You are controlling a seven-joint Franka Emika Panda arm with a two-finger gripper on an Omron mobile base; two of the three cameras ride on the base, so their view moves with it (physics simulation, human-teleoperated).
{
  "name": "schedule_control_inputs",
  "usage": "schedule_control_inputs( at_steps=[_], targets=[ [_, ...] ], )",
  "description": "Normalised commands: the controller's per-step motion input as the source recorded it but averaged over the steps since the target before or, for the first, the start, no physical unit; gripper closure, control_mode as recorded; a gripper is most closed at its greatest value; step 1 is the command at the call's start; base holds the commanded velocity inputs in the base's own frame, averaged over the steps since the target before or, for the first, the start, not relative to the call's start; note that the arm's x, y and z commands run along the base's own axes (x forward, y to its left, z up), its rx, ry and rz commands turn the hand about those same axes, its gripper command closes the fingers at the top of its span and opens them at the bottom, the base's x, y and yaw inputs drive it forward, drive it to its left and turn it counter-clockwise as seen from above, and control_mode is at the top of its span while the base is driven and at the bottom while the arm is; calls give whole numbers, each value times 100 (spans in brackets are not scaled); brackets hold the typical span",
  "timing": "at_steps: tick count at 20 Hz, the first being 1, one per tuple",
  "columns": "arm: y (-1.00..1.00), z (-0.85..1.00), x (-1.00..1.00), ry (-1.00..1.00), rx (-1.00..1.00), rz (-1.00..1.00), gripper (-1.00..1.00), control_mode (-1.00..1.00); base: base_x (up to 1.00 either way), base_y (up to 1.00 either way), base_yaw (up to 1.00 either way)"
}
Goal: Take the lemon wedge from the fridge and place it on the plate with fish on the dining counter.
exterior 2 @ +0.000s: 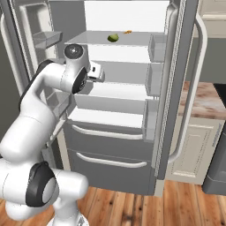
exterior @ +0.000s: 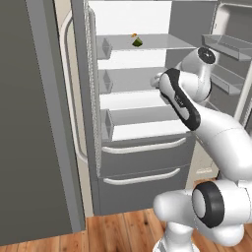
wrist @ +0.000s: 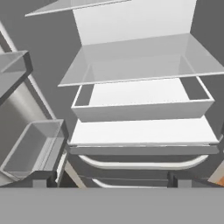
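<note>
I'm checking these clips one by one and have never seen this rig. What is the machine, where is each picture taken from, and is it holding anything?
It is a white robot arm on a driving base, facing an open fridge. Two pictures come from base cameras behind the arm, left and right. The third looks along the gripper, whose dark fingertips stand wide apart with nothing between them. The lemon wedge lies on an upper shelf, above the hand, beside a small orange scrap. Two drawers sit below.
</note>
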Motion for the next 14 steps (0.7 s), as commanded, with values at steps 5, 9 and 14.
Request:
schedule_control_inputs(
  at_steps=[5,9,14],
  targets=[
    [-48,0,-2,-4,0,-5,-100,-100,0,0,0],
    [0,0,0,0,0,0,-100,100,29,-4,-5],
    [0,0,0,0,0,0,-100,100,55,0,-1]
  ],
)
